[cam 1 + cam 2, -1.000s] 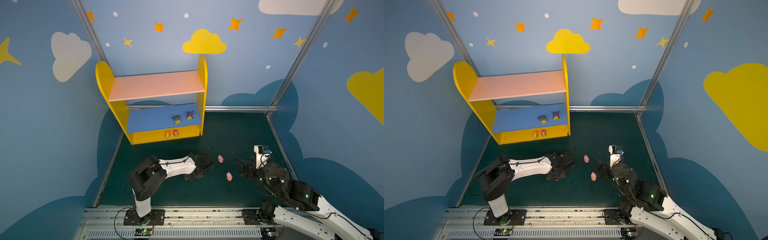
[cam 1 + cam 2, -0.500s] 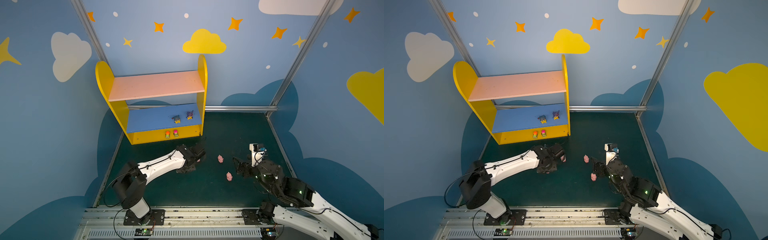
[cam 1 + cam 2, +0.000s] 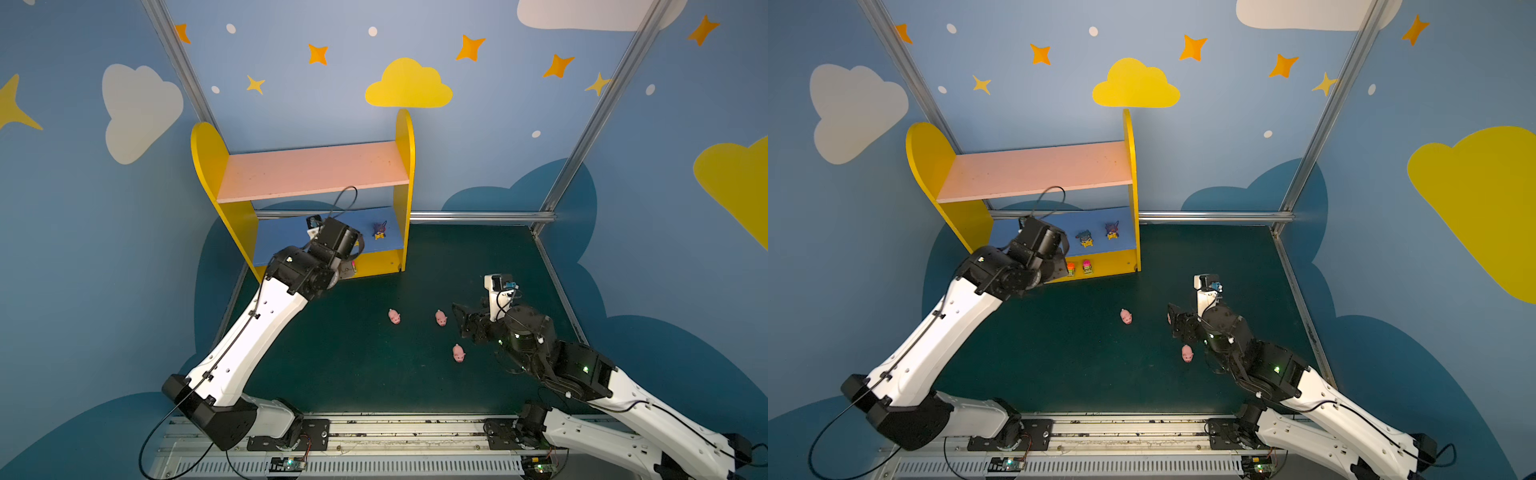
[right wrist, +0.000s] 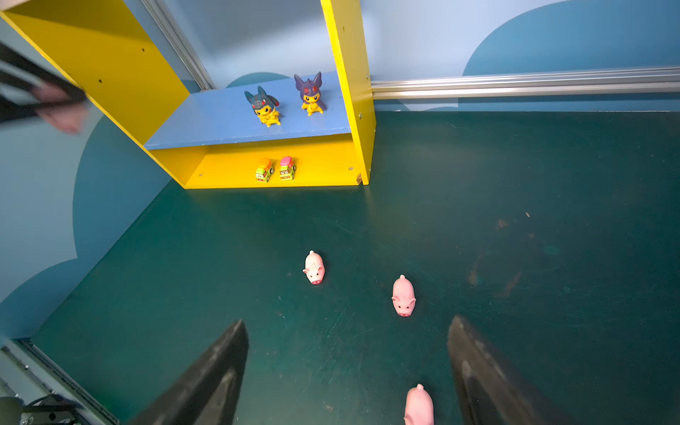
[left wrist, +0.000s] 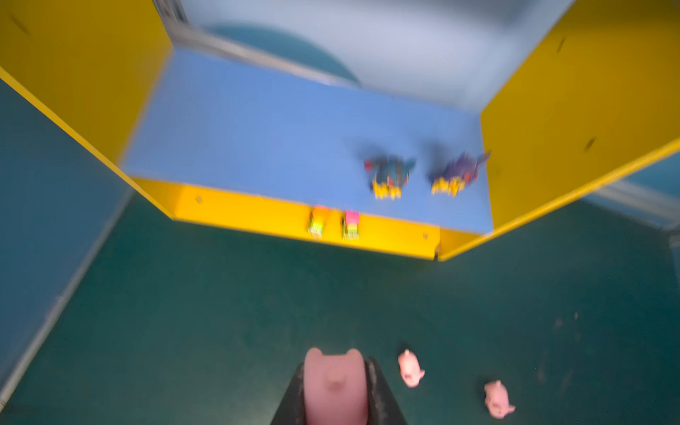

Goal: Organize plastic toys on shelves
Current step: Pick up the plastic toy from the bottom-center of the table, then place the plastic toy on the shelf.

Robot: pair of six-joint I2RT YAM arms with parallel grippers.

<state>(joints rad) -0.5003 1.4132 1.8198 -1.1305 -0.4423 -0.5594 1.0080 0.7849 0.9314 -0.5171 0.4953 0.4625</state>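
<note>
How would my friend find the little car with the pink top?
Look for the yellow shelves at the back of the green floor. Under the blue board, on the yellow base, two small green cars sit side by side. Yours is the pink-topped car; the orange-topped car is its neighbour.

Both top views looked down from high at the near edge toward the back wall, with the shelves upper left of centre. The left wrist camera, blurred, faced the shelves closely past the left gripper clamping a pink pig. The right wrist camera sat low, looking out through the wide-spread right gripper at the same shelves and loose pigs.
</note>
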